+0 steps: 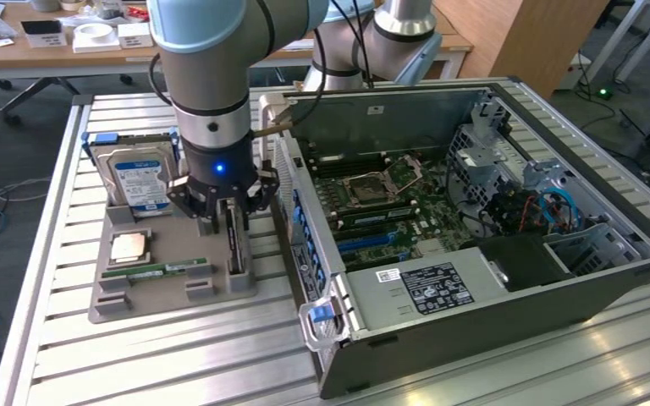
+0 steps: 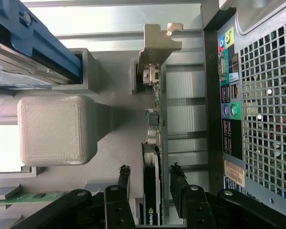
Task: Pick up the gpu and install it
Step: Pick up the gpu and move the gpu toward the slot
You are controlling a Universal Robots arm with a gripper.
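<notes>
Partly open, the gripper hangs straight down over the gpu, one finger on each side of the card and nothing clamped. In the wrist view the fingers stand off the dark faces of the gpu with a visible gap on both sides, so it reads as lined up for a grasp, not yet a hold. The card stands on its long edge in a slot of the grey holder tray, with its silver bracket at the end farther from the fingers. The upright pose seems chosen so that both flat faces are free for the fingers. On the same tray, towards the exterior view's left of the card, lie a green memory stick and a processor, and a hard drive with a blue label stands behind them. Just beside the tray, on the exterior view's right, the computer case lies on its side with the panel off and the motherboard exposed from above. Tray and case rest on a slatted metal table. The install step is not begun.
</notes>
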